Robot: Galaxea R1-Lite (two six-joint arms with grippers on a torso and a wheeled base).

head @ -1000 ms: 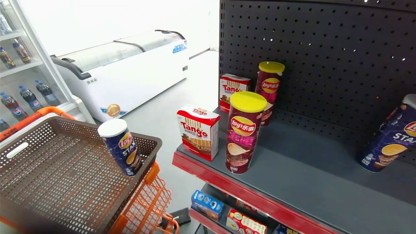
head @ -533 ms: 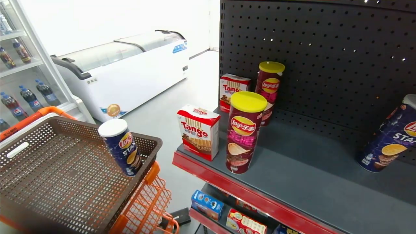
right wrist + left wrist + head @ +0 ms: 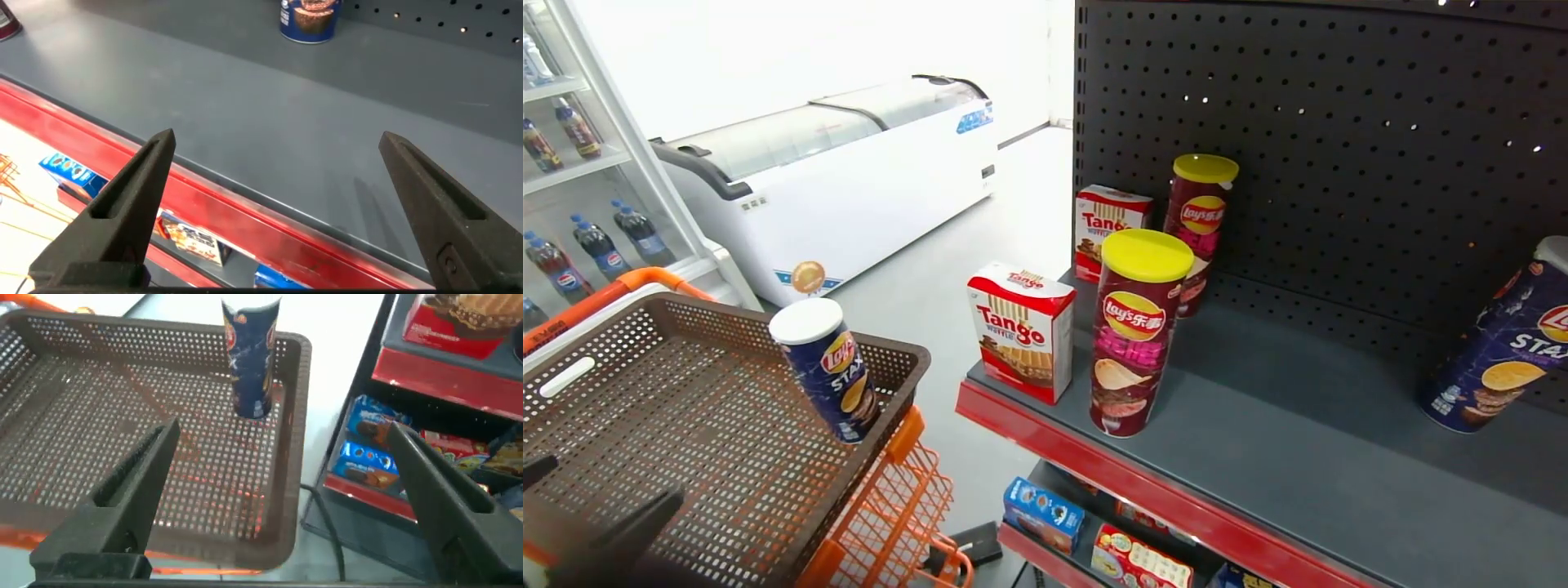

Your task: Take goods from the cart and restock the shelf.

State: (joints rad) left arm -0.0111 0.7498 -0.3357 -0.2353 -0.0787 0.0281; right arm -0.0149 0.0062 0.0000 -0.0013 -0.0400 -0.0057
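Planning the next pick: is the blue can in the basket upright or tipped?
Upright: the blue can stands on its base in the basket, white lid on top.

white chest freezer (image 3: 849, 192), bottle fridge (image 3: 592, 163)

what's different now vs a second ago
The left gripper has risen into the head view at the near corner of the cart basket, open. Nothing was grasped or released. The blue can in the basket and everything on the shelf stayed put.
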